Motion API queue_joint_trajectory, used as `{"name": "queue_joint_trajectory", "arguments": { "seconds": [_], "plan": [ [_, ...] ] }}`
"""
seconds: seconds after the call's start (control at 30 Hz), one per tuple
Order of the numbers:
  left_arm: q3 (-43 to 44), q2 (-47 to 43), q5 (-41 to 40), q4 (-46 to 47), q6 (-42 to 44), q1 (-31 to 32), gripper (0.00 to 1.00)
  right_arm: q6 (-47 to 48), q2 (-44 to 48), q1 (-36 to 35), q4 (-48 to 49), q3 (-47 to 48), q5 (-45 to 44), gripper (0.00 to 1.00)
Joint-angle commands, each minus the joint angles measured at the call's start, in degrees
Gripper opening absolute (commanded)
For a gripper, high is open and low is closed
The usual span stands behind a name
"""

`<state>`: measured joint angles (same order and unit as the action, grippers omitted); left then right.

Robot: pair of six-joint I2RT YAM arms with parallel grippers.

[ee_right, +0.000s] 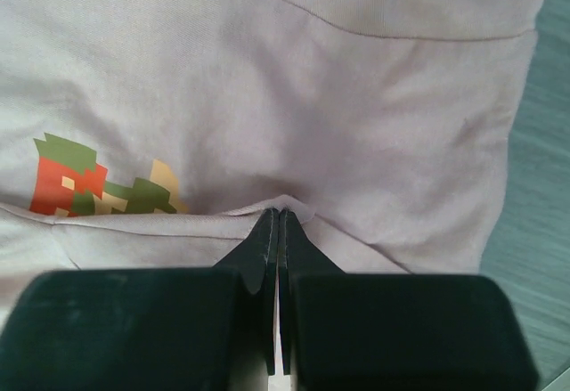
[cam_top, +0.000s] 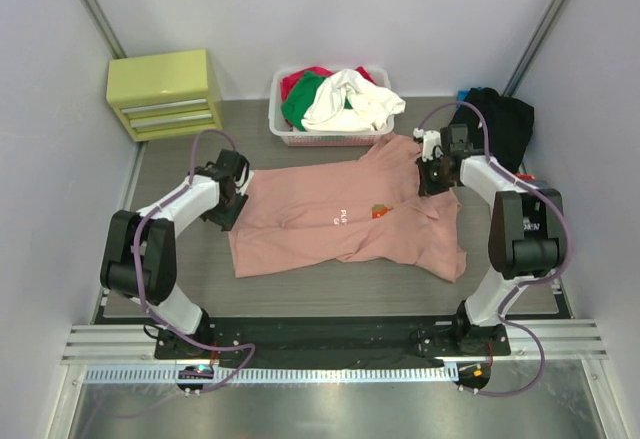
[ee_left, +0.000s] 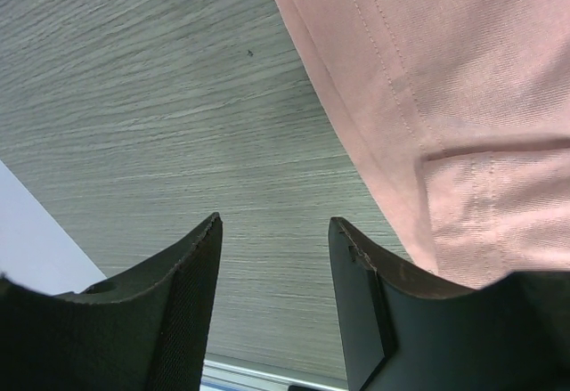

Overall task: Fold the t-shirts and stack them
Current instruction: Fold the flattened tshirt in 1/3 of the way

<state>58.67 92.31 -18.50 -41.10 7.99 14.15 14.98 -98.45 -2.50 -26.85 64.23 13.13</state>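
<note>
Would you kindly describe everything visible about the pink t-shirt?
The pink t-shirt is soft salmon cloth with stitched hems and a small pixel print on the chest, lying spread but creased on the grey table. The right gripper pinches a fold beside the print; the open left gripper is at its hem.

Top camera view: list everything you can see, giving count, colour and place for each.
pink tee: one, salmon pink, spread across mid-table
black tee: one, black, heaped at far right
basket: one, white, far edge, centre
clothes: at least three, red, green, white, piled in basket
drawers: one, yellow-green, far left corner
table: one, grey woodgrain
left hand: one, black, open, beside pink tee's edge
right hand: one, black, shut on a pinch of pink tee
</note>
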Motion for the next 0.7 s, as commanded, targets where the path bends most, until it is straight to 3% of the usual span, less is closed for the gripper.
{"name": "queue_joint_trajectory", "arguments": {
  "seconds": [0.0, 0.03, 0.07, 0.1, 0.2, 0.47, 0.6, 0.67],
  "plan": [
    [-0.2, 0.1, 0.9, 0.5, 0.6, -0.3, 0.52, -1.0, -3.0, 0.2, 2.6, 4.7, -0.2, 0.01],
    [-0.1, 0.2, 1.0, 0.5, 0.5, -0.3, 0.52, -0.8, -3.6, 0.2, 2.7, 4.9, -0.3, 0.04],
    [-0.1, 0.1, 1.0, 0.5, 0.6, -0.3, 0.52, -0.7, -4.1, 0.2, 2.6, 4.9, -0.4, 0.17],
    [-0.1, 0.1, 1.0, 0.6, 0.7, -0.3, 0.52, -0.9, -3.9, 0.2, 2.9, 4.5, -0.9, 0.41],
    [-1.0, -0.8, 0.3, 1.5, 1.1, -0.3, 0.53, -1.5, 0.3, 0.6, 6.9, 0.6, -1.3, 0.55],
    [-5.8, -10.7, -3.3, 8.7, 4.3, -0.4, 0.54, -0.7, 18.8, 1.7, 5.4, -8.6, -2.3, 0.63],
    [-8.7, -21.9, 3.7, 9.3, 5.9, -0.7, 0.54, -0.6, 28.8, 3.6, -3.8, -10.4, -1.6, 0.64],
    [-9.7, -25.1, 13.9, 8.9, 7.3, -0.7, 0.52, -1.1, 32.4, 3.6, -6.8, -11.2, 1.3, 0.56]
  ]
}}
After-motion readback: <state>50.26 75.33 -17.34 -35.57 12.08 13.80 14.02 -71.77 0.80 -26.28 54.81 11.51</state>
